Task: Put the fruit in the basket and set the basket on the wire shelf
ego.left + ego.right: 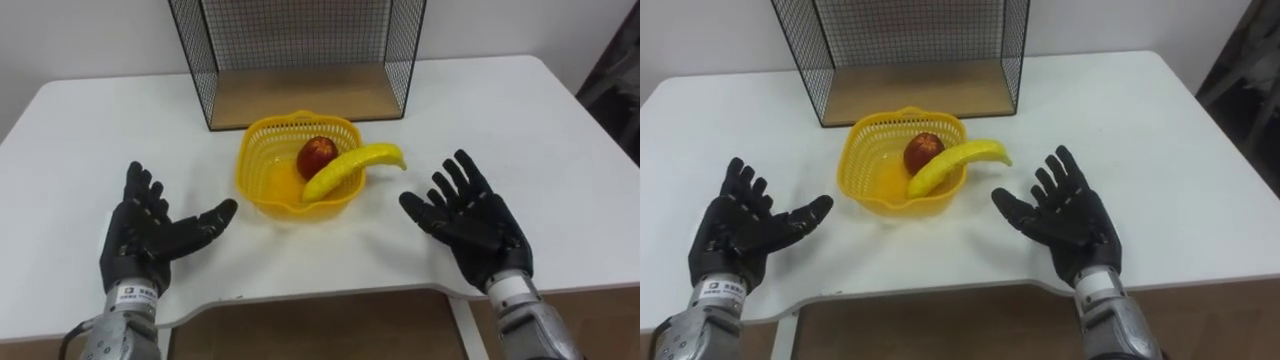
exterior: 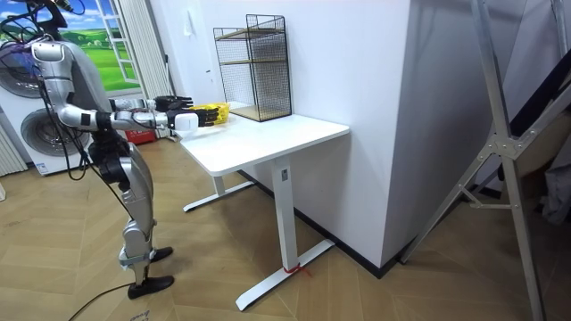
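The basket (image 1: 266, 190) sits at the centre of the frame, a yellow plastic lattice bowl with a wavy rim, standing on the white surface (image 1: 560, 150). Both fruits are in it: a red apple (image 1: 317, 155) lies against the far wall, and a banana (image 1: 352, 167) leans across it with its tip poking out over the rim towards the right of the frame. So the loading looks done, and what you have left is the lift onto the shelf.

Expect the basket to be light and somewhat springy, so its thin walls will probably give if you squeeze hard. Take it from two opposite sides, low under the flared rim. On the right side, come in beneath the overhanging banana rather than against it. Keep the basket level, because that banana seems the likeliest thing to roll out.

Your left hand (image 1: 150, 235) lies at the lower left and your right hand (image 1: 475, 220) at the lower right. Both have fingers spread, palms turned inward, and hold nothing. Each is near the basket but clear of it.

The wire shelf (image 1: 300, 95) stands just behind the basket at the top of the frame, its open front and wooden floor facing you. In the room view the robot stands at the end of the surface with both arms reaching over it.
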